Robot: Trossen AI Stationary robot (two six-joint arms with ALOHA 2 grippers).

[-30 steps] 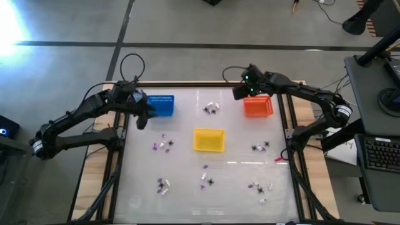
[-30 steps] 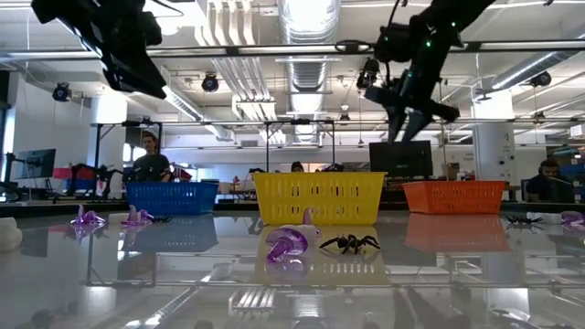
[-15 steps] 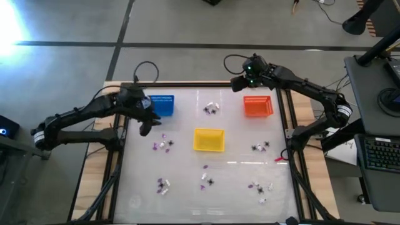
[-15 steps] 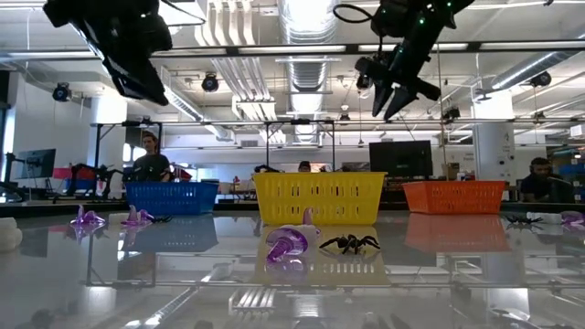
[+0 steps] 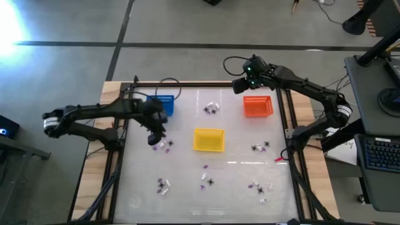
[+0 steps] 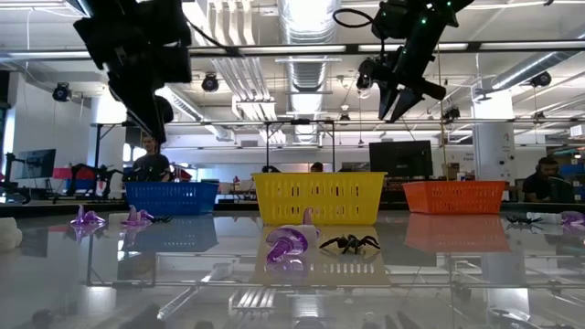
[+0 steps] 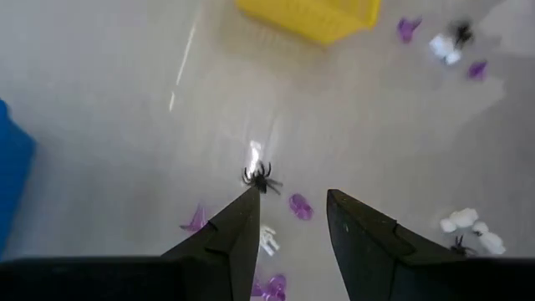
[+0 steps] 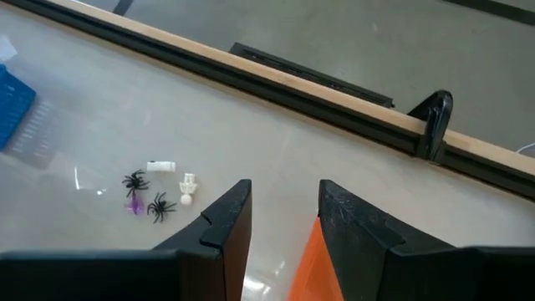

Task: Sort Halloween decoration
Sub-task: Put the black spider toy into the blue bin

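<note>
The Halloween decoration lies in small clusters on the white table: black spiders, purple bits and white bits. My left gripper (image 5: 154,137) hangs open over the cluster (image 5: 163,145) left of the yellow basket (image 5: 208,139). In the left wrist view (image 7: 292,216) a black spider (image 7: 262,177), a purple piece (image 7: 298,206) and a white piece (image 7: 267,242) lie beyond and between its fingers, untouched. My right gripper (image 5: 239,87) is open and high at the far side, beside the orange basket (image 5: 257,106). Nothing sits between its fingers (image 8: 284,209).
The blue basket (image 5: 161,105) stands at the far left, just behind my left arm. More clusters lie at the far middle (image 5: 212,109), right of the yellow basket (image 5: 260,147) and along the near side (image 5: 164,185) (image 5: 261,187). People sit in the room beyond the table.
My left gripper has swung from beside the blue basket toward the table's near edge and the yellow basket. It has also sunk and tipped further down over the trinket cluster. My right gripper has risen a little by the orange basket.
</note>
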